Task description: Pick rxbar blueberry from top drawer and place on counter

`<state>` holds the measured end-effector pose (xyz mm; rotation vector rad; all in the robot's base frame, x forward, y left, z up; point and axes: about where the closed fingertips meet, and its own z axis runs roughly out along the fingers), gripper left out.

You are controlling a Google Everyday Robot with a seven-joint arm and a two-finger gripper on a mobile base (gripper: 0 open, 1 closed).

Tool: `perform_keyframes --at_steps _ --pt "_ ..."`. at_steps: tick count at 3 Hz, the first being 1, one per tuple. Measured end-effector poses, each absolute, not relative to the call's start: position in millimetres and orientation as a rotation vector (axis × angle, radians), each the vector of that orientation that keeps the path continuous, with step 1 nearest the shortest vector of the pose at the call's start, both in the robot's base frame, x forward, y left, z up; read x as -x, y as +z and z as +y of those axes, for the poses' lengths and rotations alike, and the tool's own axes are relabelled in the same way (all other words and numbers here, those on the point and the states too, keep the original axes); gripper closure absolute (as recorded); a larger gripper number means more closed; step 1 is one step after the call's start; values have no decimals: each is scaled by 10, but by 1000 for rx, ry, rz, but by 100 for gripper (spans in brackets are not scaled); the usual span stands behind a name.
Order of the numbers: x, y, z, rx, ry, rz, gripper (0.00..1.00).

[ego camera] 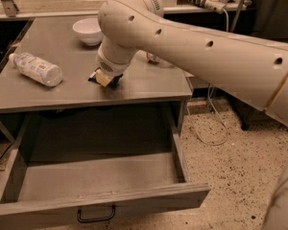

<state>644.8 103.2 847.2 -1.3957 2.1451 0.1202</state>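
Observation:
My gripper [103, 78] hangs from the big white arm and is down at the counter [62, 92], near its front middle. A tan finger pad [103, 78] shows, with a small dark packet, the rxbar blueberry [93, 77], poking out at its sides; the gripper is shut on it, at or just above the counter surface. The top drawer [96, 202] is pulled wide open below, with a black handle [96, 215] on its front panel. The drawer floor shows nothing inside.
A clear plastic bottle [37, 69] lies on its side on the counter's left. A white bowl [88, 30] stands at the back, left of the arm. A small object [152, 58] sits behind the arm. Cables run over the speckled floor [221, 143] at right.

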Motion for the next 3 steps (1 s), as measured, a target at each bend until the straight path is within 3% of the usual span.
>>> perform_keyframes --at_steps 1,3 --pt "-6453 8463 1036 1396 122 2146 83" --pt "-6453 8463 1036 1396 122 2146 36"
